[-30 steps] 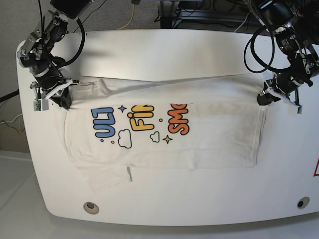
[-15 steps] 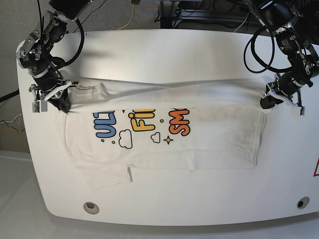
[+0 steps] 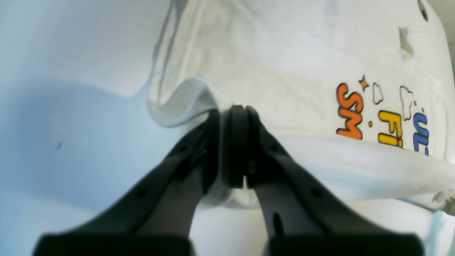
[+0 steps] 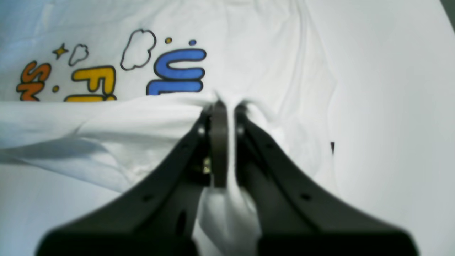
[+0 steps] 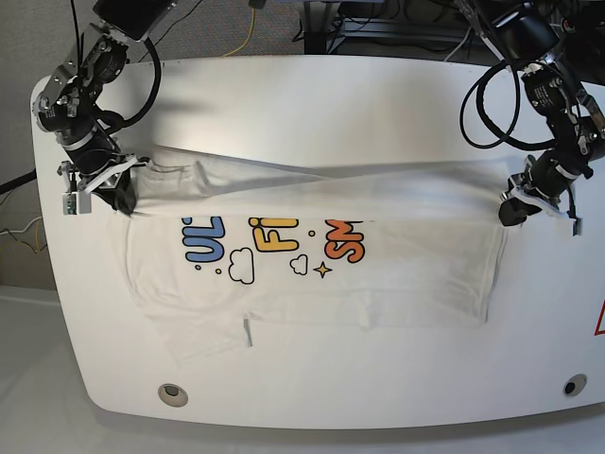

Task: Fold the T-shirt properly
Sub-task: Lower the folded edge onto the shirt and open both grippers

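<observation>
T-shirt [image 5: 397, 274]: we've dragged its folded edge further over the print, left gripper [image 3: 233, 110] and right gripper [image 4: 227, 105] both clamped on cloth; fold progressing.

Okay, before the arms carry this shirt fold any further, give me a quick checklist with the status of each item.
1. Left gripper pinching the T-shirt edge: ok, cloth is clamped between its shut jaws.
2. Right gripper pinching the shirt: ok, cloth bunched between its shut jaws.
3. Folded edge straight between the grips: ok, it runs nearly straight and level in the base view.
4. Lower layer flat on the table: not ok, one sleeve sticks out at the near corner, with wrinkles.
5. Print covered evenly: not ok, letter tops hidden, bottoms showing.
6. How many layers each grip holds: cannot tell.
</observation>
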Motion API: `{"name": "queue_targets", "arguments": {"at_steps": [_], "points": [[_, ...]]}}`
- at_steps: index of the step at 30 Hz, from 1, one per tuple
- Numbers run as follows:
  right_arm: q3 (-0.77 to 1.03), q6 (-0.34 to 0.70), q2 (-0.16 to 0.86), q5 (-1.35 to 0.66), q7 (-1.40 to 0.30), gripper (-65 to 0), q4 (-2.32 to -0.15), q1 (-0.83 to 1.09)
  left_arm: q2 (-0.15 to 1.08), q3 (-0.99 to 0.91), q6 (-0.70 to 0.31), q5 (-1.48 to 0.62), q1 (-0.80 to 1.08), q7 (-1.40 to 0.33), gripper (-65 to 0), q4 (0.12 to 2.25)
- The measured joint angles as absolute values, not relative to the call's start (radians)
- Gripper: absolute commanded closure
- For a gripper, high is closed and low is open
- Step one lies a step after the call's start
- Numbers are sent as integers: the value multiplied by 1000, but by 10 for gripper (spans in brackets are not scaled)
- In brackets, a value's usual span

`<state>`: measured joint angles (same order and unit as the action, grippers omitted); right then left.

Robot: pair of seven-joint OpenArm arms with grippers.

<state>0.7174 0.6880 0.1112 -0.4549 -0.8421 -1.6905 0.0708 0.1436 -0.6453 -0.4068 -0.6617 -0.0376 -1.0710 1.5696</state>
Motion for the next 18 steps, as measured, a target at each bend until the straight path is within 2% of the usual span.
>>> {"name": "queue_targets", "arguments": {"at_steps": [7,10,14,17,18], "points": [[717,688,128,-451,-841,0,-1666,65,140,-612,-407,-664,-75,-1073,-38,1568],[717,688,128,-451,-842,0,-1666,65,140,-612,-407,-664,-77,-1069,-66,1568],[713,688,128,-451,-842,-21,-1666,65,139,-612,-407,-661,-75,-1069,-204,1568],[697,682,137,-450,-843,-117,-1665,65,141,-602,-405,-656,-75,-1068,-332,1568],[693,683,139,-450,-844,-171,-1665,65,141,-599,-403,-656,-75,-1068,-384,1568]]}}
